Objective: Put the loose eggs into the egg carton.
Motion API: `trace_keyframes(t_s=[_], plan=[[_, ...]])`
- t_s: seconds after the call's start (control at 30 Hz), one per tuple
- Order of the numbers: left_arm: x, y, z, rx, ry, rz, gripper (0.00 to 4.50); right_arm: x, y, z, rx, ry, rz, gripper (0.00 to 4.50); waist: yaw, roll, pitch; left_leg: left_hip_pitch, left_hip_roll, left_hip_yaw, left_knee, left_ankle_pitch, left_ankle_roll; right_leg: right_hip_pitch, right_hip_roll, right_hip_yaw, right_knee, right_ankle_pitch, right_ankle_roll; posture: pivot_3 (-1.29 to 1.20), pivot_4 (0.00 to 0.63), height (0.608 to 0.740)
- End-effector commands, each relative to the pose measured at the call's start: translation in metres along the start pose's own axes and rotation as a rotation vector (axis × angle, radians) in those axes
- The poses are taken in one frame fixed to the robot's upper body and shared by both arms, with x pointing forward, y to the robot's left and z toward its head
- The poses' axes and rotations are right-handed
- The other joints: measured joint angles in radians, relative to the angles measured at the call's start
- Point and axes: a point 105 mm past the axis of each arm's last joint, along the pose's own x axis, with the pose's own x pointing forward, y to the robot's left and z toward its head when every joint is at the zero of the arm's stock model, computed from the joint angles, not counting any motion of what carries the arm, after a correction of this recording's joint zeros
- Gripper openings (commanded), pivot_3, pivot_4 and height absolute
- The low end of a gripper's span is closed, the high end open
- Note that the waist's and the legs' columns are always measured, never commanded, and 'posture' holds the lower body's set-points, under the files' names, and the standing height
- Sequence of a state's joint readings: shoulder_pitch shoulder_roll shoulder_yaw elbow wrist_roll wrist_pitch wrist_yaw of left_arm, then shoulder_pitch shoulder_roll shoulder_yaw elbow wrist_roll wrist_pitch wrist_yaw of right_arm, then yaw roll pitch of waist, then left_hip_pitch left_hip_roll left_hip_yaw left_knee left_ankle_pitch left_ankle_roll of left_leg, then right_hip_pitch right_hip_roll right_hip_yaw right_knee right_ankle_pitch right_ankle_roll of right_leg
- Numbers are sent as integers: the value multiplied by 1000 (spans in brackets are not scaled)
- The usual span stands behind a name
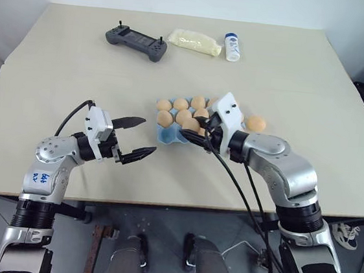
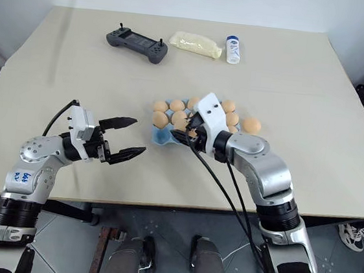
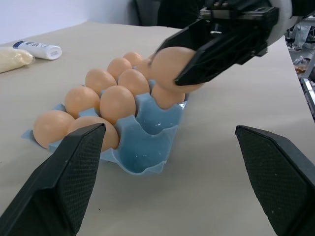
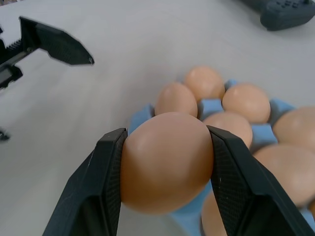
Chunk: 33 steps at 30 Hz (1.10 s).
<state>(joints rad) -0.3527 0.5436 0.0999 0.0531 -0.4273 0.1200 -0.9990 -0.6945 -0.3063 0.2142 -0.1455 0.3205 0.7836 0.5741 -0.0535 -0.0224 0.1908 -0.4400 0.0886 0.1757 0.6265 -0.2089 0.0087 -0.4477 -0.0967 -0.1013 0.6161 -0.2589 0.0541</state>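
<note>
The right arm reaches in from the 5 o'clock corner of the head view, elbow bent, its forearm angled toward 10 o'clock across the near side of the egg carton (image 1: pixel 169 134). The right gripper (image 4: pixel 167 164) pinches one egg (image 4: pixel 166 161) between its two black fingers, one finger on each side of the shell (the right wrist view shows both pads pressed against it). The held egg hangs above the carton's near corner.

The left arm enters from 7 o'clock, forearm roughly level, pointing toward 3 o'clock. The left gripper (image 1: pixel 136 137) stands spread wide with nothing between its fingers, on the table side at 9 o'clock of the carton and apart from it.

The carton lies near the table's centre. The left wrist view shows what the head views partly hide behind the right wrist: bare blue cups at the near corner, close to the held egg, with the remaining cups filled. One loose egg (image 1: pixel 255 123) lies on the table (image 1: pixel 65 65) at 3 o'clock of the carton, just beside it.

At 12 o'clock, well apart from the carton, lie a dark grey handheld controller (image 1: pixel 136 42), a pale yellow packet (image 1: pixel 194 42) and a small white bottle (image 1: pixel 232 48) with a blue cap.
</note>
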Motion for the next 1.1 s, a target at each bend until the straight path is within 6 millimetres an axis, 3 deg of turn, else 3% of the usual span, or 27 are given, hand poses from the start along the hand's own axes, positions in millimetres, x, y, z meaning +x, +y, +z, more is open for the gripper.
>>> trace_keyframes(t_s=[0.03,0.3,0.33,0.5,0.77,0.93,1.1], plan=[[-3,-1,10,42,-25,4,4500,11,-1,8,-33,-37,-23,2087,0,0,0,0,0,0,0,0,-1,0,0,0,0,0,0,0,150,740],[-9,-3,10,48,-23,26,4500,18,1,6,-47,-29,2,2087,-1,0,0,-1,-1,1,1,0,-1,-1,1,-1,1,0,0,0,150,740],[-9,-4,10,48,-22,29,4500,17,1,6,-47,-27,6,2792,-1,0,0,-1,0,1,1,0,-1,-1,1,-1,1,0,0,0,150,740],[-9,-3,9,46,-21,33,4500,14,0,5,-49,-21,17,4396,0,0,0,0,1,1,1,-1,-1,-1,0,-1,1,0,0,0,150,740],[-5,1,9,45,-28,23,4500,-1,-6,17,-69,-55,10,4463,0,0,0,-1,1,1,1,-1,-1,-1,0,-1,1,0,0,0,150,740],[0,3,8,41,-34,11,4500,-10,-13,13,-76,-41,-24,4463,1,0,0,0,1,1,1,-1,-1,-1,0,-1,0,0,0,0,150,740],[4,6,9,44,-43,2,4500,-35,-18,20,-84,-71,-30,4463,2,0,0,-1,1,1,0,-1,-1,-1,0,-1,-1,0,0,0,150,740]])
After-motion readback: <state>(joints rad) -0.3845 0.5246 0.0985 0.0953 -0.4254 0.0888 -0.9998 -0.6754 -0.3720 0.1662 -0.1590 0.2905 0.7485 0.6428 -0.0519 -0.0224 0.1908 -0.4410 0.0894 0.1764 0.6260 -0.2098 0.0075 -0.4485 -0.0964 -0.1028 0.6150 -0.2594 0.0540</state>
